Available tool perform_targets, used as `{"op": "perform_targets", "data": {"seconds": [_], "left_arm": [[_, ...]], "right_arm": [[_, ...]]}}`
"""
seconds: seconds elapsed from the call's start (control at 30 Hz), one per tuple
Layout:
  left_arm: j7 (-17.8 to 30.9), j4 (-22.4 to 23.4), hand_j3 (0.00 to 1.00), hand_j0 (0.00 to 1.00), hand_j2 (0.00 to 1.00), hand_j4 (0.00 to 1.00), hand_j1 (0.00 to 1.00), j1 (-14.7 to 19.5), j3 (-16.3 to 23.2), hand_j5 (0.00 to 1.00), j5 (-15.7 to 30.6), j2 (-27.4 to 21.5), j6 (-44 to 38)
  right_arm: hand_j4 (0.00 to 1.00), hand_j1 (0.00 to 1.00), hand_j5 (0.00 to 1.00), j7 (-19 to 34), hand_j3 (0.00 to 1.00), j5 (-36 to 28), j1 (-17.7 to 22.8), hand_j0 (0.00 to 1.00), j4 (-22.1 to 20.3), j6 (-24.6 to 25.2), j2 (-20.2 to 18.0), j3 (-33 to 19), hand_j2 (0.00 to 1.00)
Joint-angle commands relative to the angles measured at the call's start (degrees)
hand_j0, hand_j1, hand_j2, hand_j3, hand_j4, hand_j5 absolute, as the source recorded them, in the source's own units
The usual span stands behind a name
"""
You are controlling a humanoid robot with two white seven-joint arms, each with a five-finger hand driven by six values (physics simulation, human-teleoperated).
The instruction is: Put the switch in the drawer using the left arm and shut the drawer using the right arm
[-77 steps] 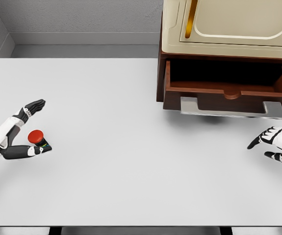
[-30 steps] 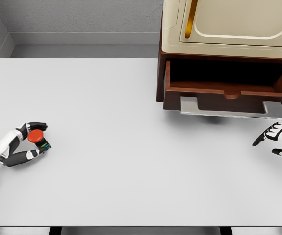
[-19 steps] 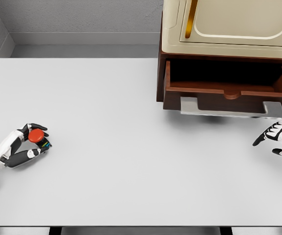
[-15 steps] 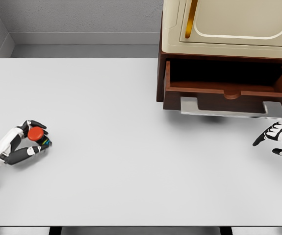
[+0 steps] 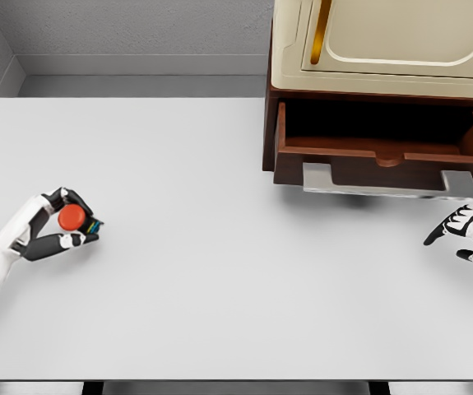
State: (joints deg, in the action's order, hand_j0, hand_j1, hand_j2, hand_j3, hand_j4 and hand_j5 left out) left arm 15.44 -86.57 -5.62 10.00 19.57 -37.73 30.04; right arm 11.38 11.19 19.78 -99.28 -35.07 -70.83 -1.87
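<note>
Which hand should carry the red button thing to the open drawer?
The left hand. Its fingers are already wrapped around the switch, while the right hand sits open and empty beside the drawer.

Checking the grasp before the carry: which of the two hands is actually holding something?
The left hand, at the table's left edge: its fingers are closed around the red-buttoned switch. The right hand holds nothing, fingers relaxed.

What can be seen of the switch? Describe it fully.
The switch is small, with a round red button cap on a dark base showing bits of green and yellow at its right edge. It sits at the table's left side, clasped in the left hand, black fingers curled over and under it. Whether it is lifted off the surface cannot be told.
</note>
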Motion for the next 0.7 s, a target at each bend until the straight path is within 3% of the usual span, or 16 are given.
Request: {"op": "perform_targets", "data": {"seconds": [0.0, 0.33, 0.67], "left_arm": [[0.0, -1.3, 0.22, 0.22, 0.22, 0.22, 0.22, 0.0, 0.0, 0.22, -0.1, 0.5, -0.2], [0.0, -4.7, 0.22, 0.22, 0.22, 0.22, 0.22, 4.2, 2.2, 0.22, -3.4, 4.5, -2.7], [0.1, -5.5, 0.22, 0.22, 0.22, 0.22, 0.22, 8.8, 3.1, 0.22, -7.3, 12.2, -4.7]], "right_arm": [[0.64, 0.64, 0.64, 0.0, 0.64, -0.4, 0.0, 0.64, 0.0, 0.1, -0.1, -0.1, 0.64], [0.64, 0.64, 0.64, 0.0, 0.64, -0.5, 0.0, 0.64, -0.1, 0.1, -0.1, -0.1, 0.64], [0.64, 0.64, 0.64, 0.0, 0.64, -0.5, 0.0, 0.64, -0.1, 0.1, -0.1, -0.1, 0.64]]}}
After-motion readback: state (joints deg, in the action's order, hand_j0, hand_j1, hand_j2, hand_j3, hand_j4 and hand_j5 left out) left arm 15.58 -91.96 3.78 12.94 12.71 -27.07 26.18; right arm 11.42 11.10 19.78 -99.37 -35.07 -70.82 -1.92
